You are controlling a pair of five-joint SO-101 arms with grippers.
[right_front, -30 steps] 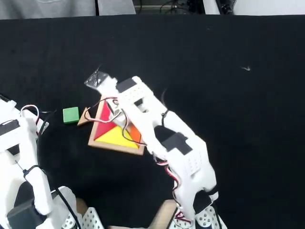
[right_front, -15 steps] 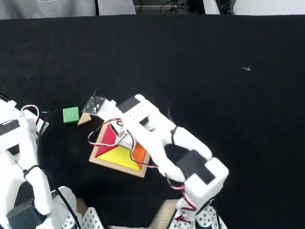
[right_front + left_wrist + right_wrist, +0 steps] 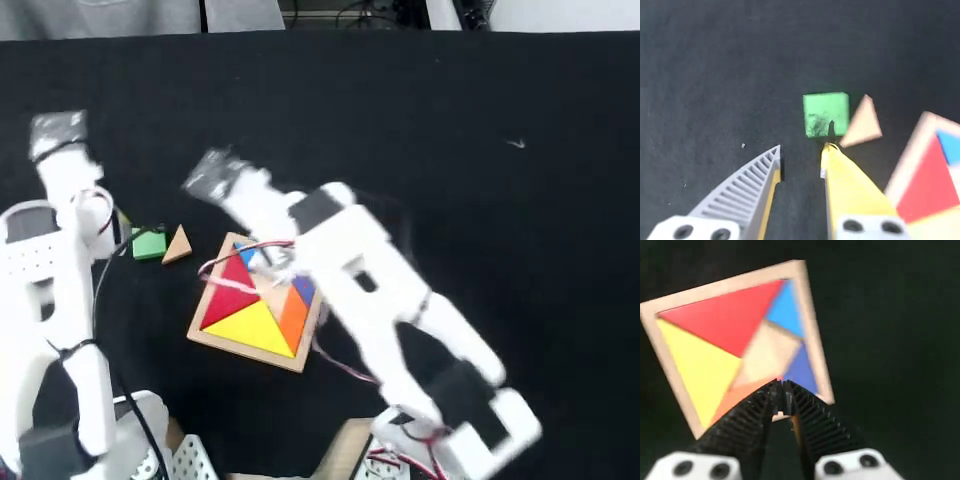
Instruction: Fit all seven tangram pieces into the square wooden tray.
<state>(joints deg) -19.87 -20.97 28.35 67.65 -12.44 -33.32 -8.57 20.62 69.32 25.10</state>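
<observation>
The square wooden tray point(image 3: 245, 352) lies in front of the arms, holding red point(image 3: 228, 296), yellow point(image 3: 250, 326), orange point(image 3: 292, 312) and blue pieces. The right wrist view looks down on the tray point(image 3: 810, 315) with a gap of bare wood among the coloured pieces. My right gripper point(image 3: 781, 386) is shut with nothing in it, above the tray's orange corner; it hangs blurred point(image 3: 215, 176) over the tray. A green square point(image 3: 149, 243) and a tan triangle point(image 3: 178, 245) lie left of the tray. My left gripper point(image 3: 802, 150) is open, just short of the green square point(image 3: 826, 114) and tan triangle point(image 3: 862, 122).
Black cloth covers the whole table. The right arm's white links point(image 3: 380, 290) stretch over the tray's right side. The left arm point(image 3: 50, 270) stands along the left edge. Wide bare cloth lies to the back and right.
The tray slid toward the front, away from the tan triangle. The right gripper lifted off the tray. The left arm rose and swung toward the green square.
</observation>
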